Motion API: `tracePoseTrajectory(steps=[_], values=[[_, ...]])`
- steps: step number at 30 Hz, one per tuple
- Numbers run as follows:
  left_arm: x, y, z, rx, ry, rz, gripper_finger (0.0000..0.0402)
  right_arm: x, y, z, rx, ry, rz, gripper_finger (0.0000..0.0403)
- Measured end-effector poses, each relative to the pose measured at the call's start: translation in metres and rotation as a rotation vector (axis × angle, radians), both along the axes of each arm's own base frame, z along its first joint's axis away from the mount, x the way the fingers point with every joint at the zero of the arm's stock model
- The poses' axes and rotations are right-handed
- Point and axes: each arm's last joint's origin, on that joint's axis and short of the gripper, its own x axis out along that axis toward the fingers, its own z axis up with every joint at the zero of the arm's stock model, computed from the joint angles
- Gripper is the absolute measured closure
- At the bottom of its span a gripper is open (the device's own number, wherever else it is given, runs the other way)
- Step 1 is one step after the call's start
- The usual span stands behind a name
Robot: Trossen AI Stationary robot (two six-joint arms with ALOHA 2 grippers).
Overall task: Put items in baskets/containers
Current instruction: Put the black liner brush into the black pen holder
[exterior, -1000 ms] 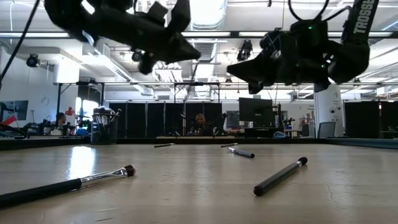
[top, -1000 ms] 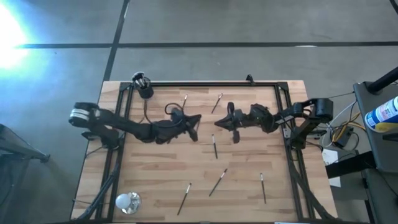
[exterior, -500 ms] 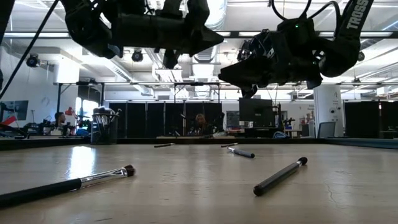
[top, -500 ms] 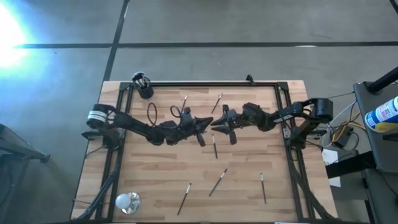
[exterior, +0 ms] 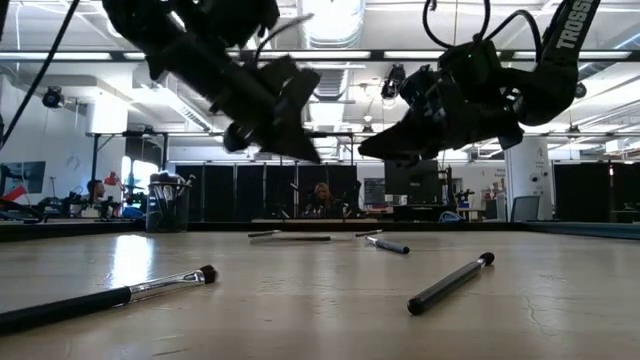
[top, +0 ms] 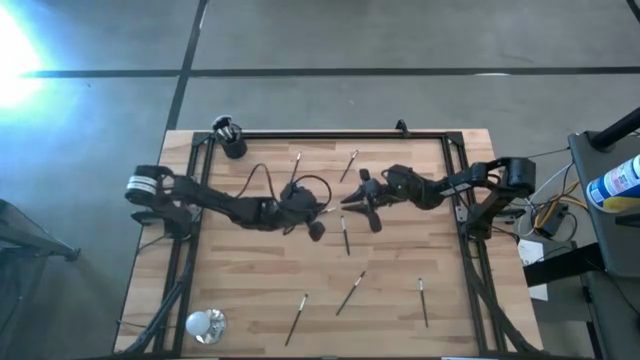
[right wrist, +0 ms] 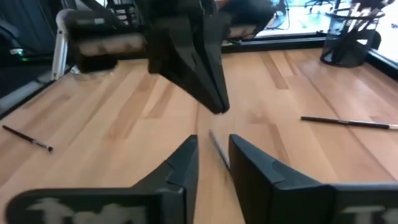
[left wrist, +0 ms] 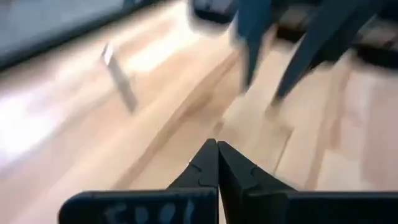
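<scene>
left wrist view smeared by blur | left gripper (left wrist: 217,163) pinched closed, empty, mid-table | right gripper (right wrist: 213,163) slightly parted high above a thin brush (right wrist: 218,149), not gripping | black mesh cup (top: 232,140) at 10 o'clock corner | slim brushes (top: 349,293) scattered on the pale wood table (top: 400,310)

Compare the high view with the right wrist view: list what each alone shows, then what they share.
Only the high view shows the shiny round object at a table corner, three brushes near it, and the right gripper seen from above. Only the right wrist view shows its jaws open with a thin brush on the table beyond. Both show the left gripper, shut, and the black cup holding brushes.
</scene>
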Motion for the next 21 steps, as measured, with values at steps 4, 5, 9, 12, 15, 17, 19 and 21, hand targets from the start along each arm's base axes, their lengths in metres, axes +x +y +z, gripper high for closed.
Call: tracePoseTrajectory(steps=[4,5,9,12,15,17,19,21], values=[[-0.011,0.007,-0.015,-0.108,0.146,0.066,0.0393,-0.001,-0.001,-0.002,-0.012,0.018,0.002,0.0358],[-0.013,0.009,-0.018,-0.131,0.177,0.075,0.0387,-0.001,-0.001,-0.002,-0.016,0.021,0.004,0.0365],[-0.021,0.012,-0.026,-0.172,0.257,0.085,0.0354,-0.001,-0.001,-0.002,-0.016,0.022,0.01,0.0385],[-0.026,0.01,-0.033,-0.199,0.283,0.063,0.0334,-0.001,0.0,-0.004,-0.009,0.039,0.012,0.0392],[-0.033,0.01,-0.043,-0.207,0.319,0.058,0.0323,-0.001,-0.001,-0.005,0.003,0.061,0.005,0.0394],[-0.038,0.009,-0.05,-0.214,0.334,0.057,0.032,-0.001,-0.001,-0.005,0.019,0.063,-0.002,0.0394],[-0.042,0.007,-0.054,-0.214,0.333,0.047,0.0319,-0.001,-0.001,-0.005,0.031,0.07,-0.01,0.0388],[-0.042,0.006,-0.056,-0.207,0.315,0.02,0.0319,0.002,-0.002,-0.006,0.044,0.106,-0.031,0.0375]])
